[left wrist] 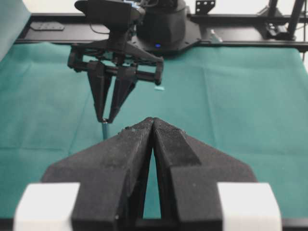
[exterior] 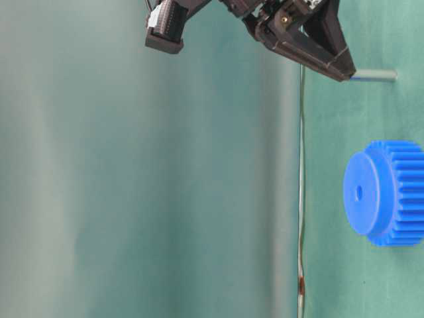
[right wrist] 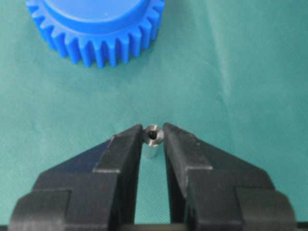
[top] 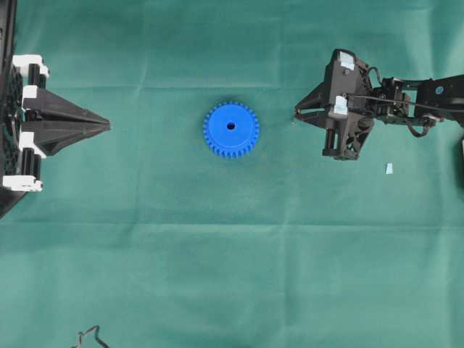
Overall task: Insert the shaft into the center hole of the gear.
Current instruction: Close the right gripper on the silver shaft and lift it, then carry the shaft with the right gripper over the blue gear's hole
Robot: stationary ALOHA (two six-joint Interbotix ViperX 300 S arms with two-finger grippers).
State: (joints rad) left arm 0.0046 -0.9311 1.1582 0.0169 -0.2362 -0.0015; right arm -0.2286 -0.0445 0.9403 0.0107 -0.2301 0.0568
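A green cloth [top: 232, 275] covers the whole table, creased in a faint line across its middle; on it, near the centre of the overhead view, the gear [top: 231, 130] lies flat with its raised hub facing up, the center hole [top: 231, 125] dark and unfilled.

The right arm [top: 406, 101] reaches in from the right edge of that view; its gripper [right wrist: 153, 135] points toward the gear but sits well apart from it, the tips down close to the cloth. From the right wrist camera the two fingers [right wrist: 126, 147] have drawn in on the shaft [right wrist: 153, 139], which stands upright between their tips with its hollow top end showing (both pads appear to touch its sides, so the claw looks narrowly closed on it); the side view shows the shaft [exterior: 374, 75] reaching from the fingertips to the cloth, so its lower end still meets the table.

The left gripper [left wrist: 153, 126] waits at the left edge of the overhead view, its black fingers pressed together into a point and holding nothing.

A small pale blue scrap [top: 388, 169] lies on the cloth just beside the right arm; a bit of dark cable [top: 90, 336] shows at the bottom edge.
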